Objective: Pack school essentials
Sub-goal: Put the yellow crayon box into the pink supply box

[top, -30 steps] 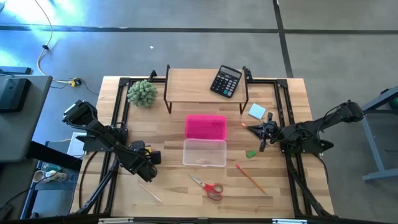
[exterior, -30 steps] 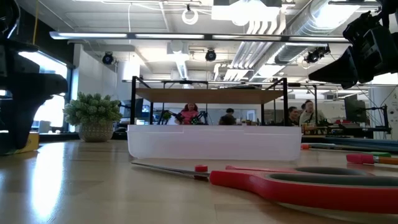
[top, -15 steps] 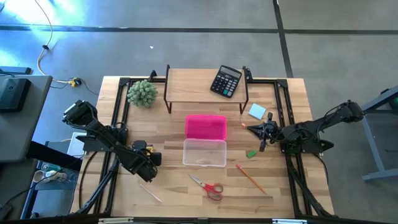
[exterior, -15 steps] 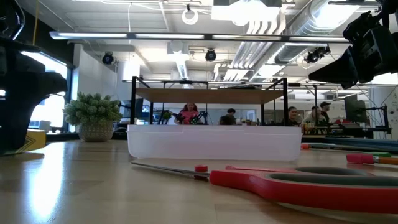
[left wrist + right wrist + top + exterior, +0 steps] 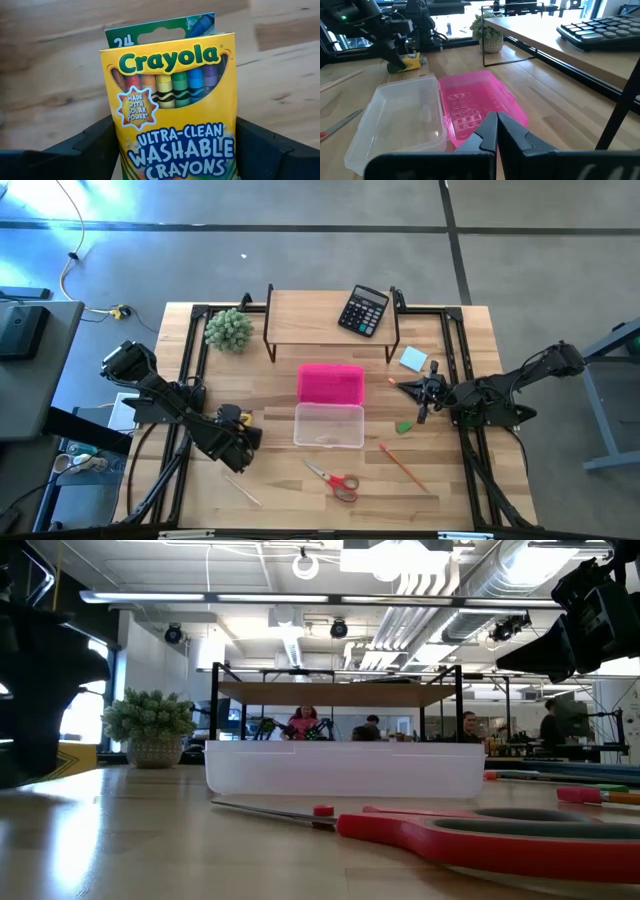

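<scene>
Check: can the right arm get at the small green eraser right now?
Probably yes. The small green eraser lies on bare wood just beside the right hand, nothing between them; that hand is shut and would need to open.

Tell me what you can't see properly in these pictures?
- Yellow cardboard crayon box, left wrist view: its bottom is cut off by the picture edge, its sides covered by the left claw gripping it.
- Red-handled metal scissors, low view: handles run off the right edge.
- Small green eraser, high view: too small to show its shape.
- Thin pale wooden stick, high view: too thin to show any detail.
</scene>
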